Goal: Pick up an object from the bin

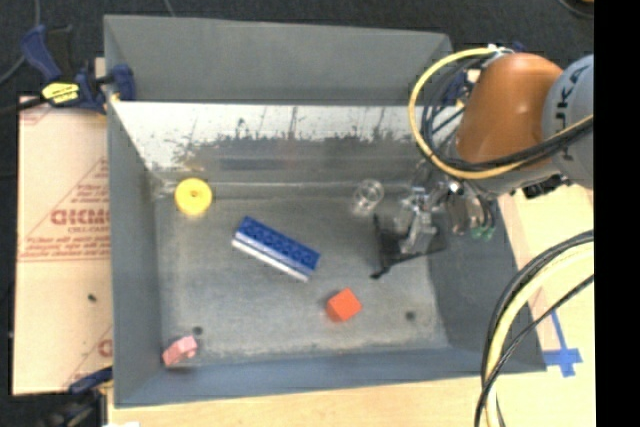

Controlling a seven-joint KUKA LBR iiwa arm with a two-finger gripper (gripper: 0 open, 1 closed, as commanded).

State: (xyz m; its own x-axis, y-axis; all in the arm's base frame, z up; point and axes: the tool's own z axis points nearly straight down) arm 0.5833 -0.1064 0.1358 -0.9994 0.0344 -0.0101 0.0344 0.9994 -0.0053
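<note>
- Camera view looks down on the grey metal bin (290,65), with the arm coming in from 3 o'clock
- The arm's rounded orange cover (505,110) sits over the bin's 2 o'clock corner, with yellow and black cables (428,130) looped round it
- The gripper (415,220) is low over the floor at the 3 o'clock side, close to the right wall
- Whether the gripper is open or closed cannot be told, as its metal parts blur together
- A small clear thing (367,198), roundish, lies at 2 o'clock on the floor, just beside the gripper at its 10 o'clock, and is the nearest thing to it
- A dark shape (388,250) lies on the floor at the gripper's 7 o'clock; what it is cannot be told
- A blue studded brick (276,248) lies tilted near the centre
- An orange cube (343,306) lies at 5 o'clock
- A yellow disc (193,196) lies at 10 o'clock, by the back wall
- A small pink piece (180,350) lies in the 7 o'clock corner
</note>
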